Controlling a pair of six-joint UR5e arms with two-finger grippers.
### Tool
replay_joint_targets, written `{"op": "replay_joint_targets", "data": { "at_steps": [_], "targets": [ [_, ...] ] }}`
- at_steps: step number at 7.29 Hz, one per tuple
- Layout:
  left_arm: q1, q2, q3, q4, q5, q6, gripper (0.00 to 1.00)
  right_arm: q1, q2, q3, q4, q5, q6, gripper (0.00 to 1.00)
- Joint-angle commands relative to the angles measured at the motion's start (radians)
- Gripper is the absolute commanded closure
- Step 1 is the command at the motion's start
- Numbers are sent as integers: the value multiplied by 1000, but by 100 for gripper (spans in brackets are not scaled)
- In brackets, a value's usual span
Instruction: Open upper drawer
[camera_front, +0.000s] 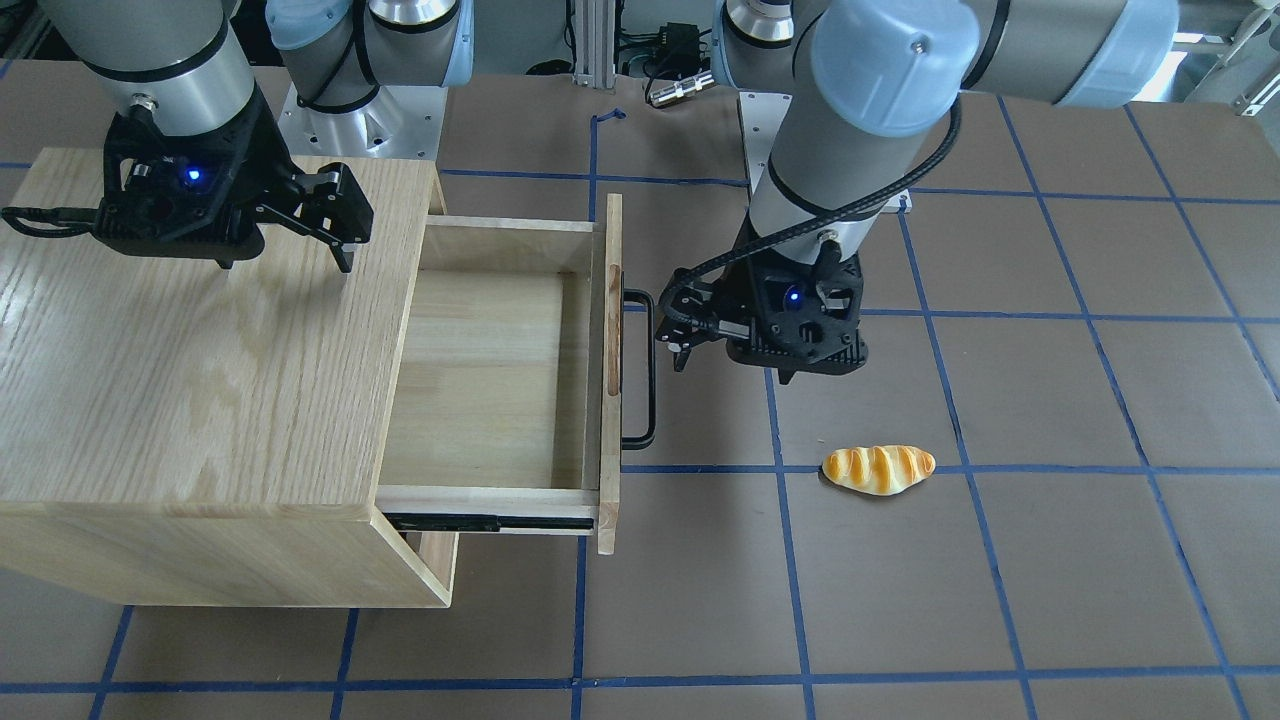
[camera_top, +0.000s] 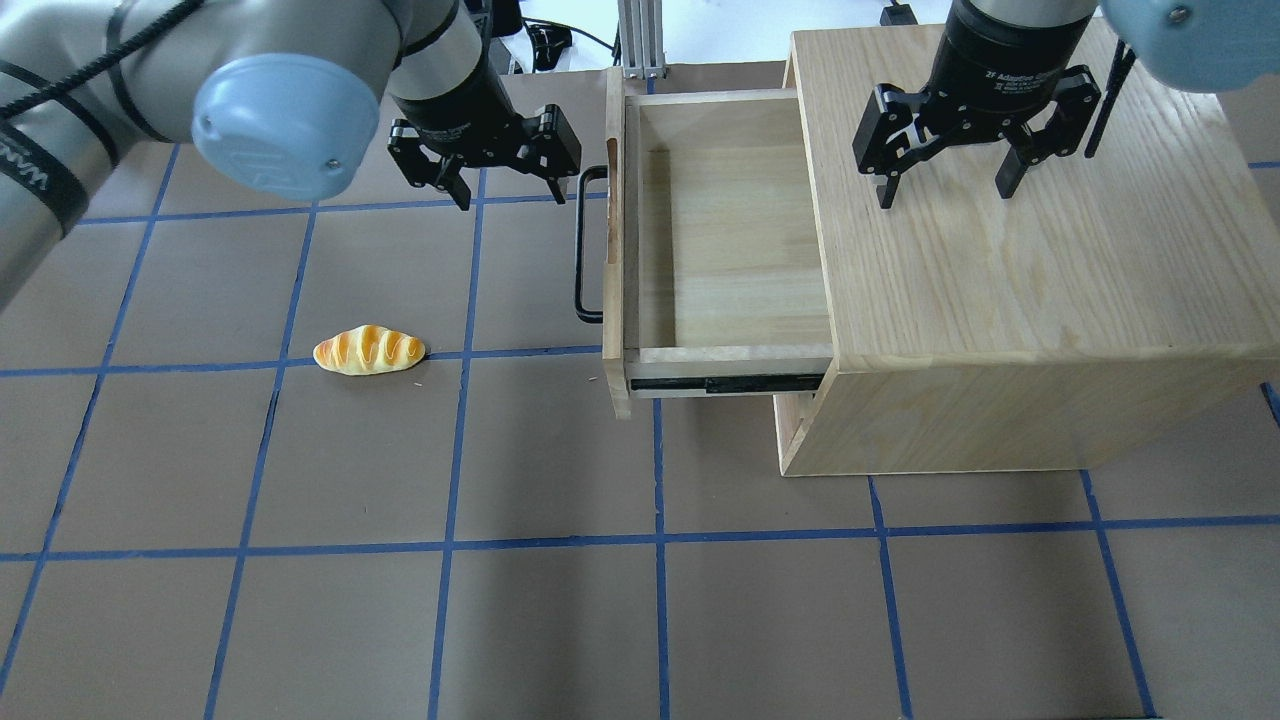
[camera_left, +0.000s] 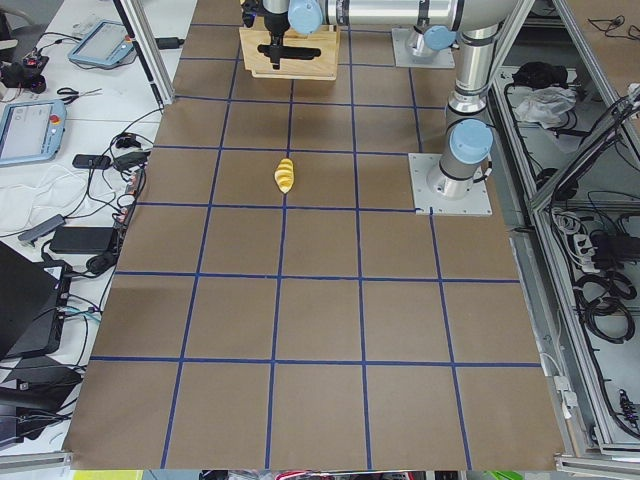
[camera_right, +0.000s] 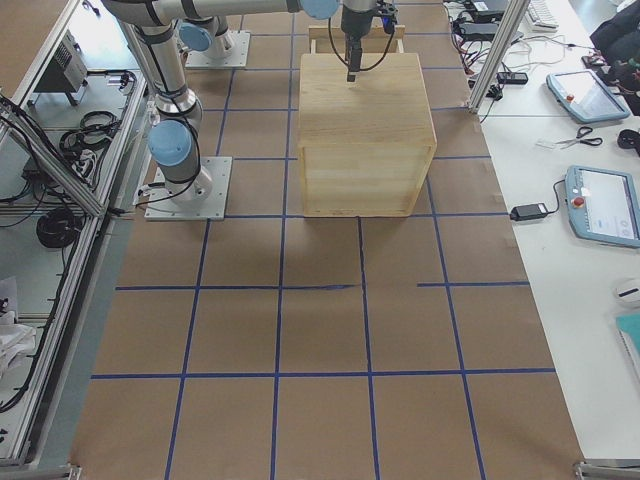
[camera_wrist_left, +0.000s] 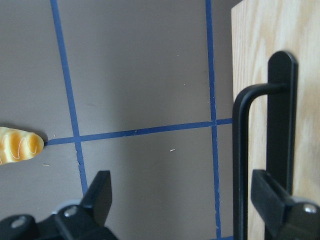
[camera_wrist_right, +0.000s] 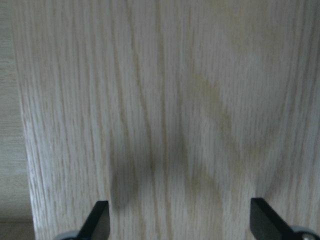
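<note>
The upper drawer (camera_top: 735, 240) stands pulled far out of the oak cabinet (camera_top: 1000, 300) and is empty inside; it also shows in the front view (camera_front: 490, 380). Its black bar handle (camera_top: 580, 245) faces the robot's left side. My left gripper (camera_top: 510, 195) is open and empty just beside the handle's far end, also seen from the front (camera_front: 733, 375). In the left wrist view the handle (camera_wrist_left: 281, 115) runs past the right fingertip (camera_wrist_left: 272, 192), below the jaws. My right gripper (camera_top: 945, 198) is open and empty, hovering over the cabinet top (camera_wrist_right: 175, 100).
A toy bread roll (camera_top: 368, 350) lies on the brown table left of the drawer, on a blue tape line; it also shows in the left wrist view (camera_wrist_left: 17, 145). The black slide rail (camera_top: 720, 383) shows under the drawer's near side.
</note>
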Motion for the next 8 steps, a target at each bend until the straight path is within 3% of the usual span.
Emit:
{"op": "replay_joint_targets", "data": {
  "at_steps": [1, 5, 6, 8],
  "targets": [
    [74, 53, 18, -77, 27, 35, 0, 0, 0, -1, 0, 0, -1, 0],
    [188, 123, 5, -207, 114, 117, 0, 0, 0, -1, 0, 0, 1, 0],
    [199, 134, -10, -208, 186, 153, 0, 0, 0, -1, 0, 0, 1, 0],
    [200, 157, -41, -208, 145, 153, 0, 0, 0, -1, 0, 0, 1, 0]
  ]
}}
